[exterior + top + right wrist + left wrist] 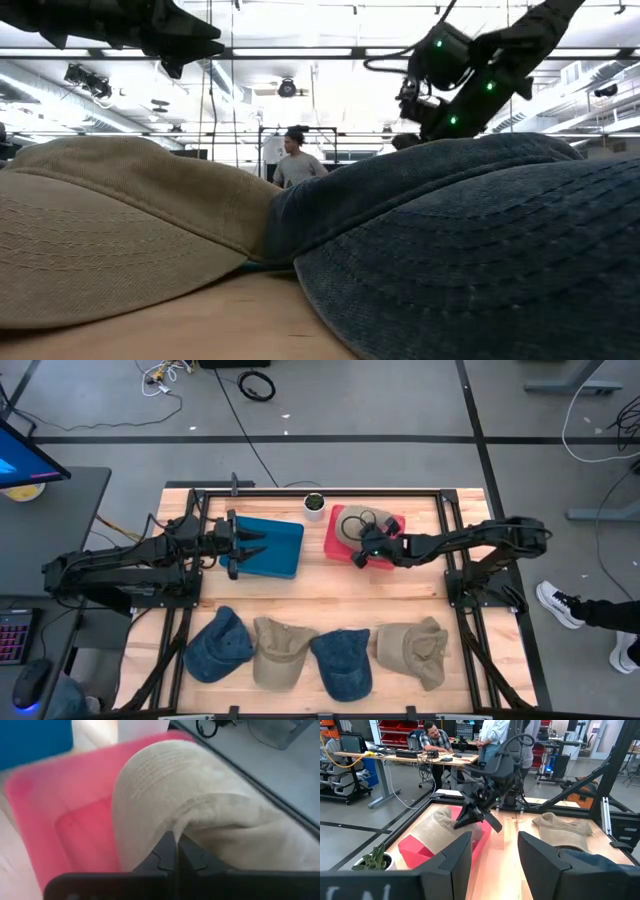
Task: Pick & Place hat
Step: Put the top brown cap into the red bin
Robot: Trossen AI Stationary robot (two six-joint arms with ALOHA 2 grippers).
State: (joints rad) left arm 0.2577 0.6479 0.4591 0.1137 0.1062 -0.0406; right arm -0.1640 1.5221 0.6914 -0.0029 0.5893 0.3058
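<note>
A tan hat (352,523) lies on the red tray (337,540) at the table's far middle; it also shows in the right wrist view (165,785) and as the tan hat (439,820) in the left wrist view. My right gripper (362,553) is over the tray's near part, shut on the hat. My left gripper (256,550) hovers open above the blue tray (278,548), holding nothing. Several more hats rest on the near part of the table: a denim hat (220,645), a tan one (283,650), a second denim hat (343,660) and a second tan hat (412,650). My right gripper pinches a raised fold of the tan hat's cloth (176,822) between its two shut fingertips (167,847), coming from above at a slant. The cloth puckers toward the fingertips. The rest of the hat lies on the red tray (60,805). How many layers are held does not show.
A small potted plant (314,505) stands at the far edge between the two trays. A black frame rail (300,489) borders the wooden table. In the low view a tan hat (120,230) and a denim hat (460,250) fill the foreground. People stand in the room beyond (293,160).
</note>
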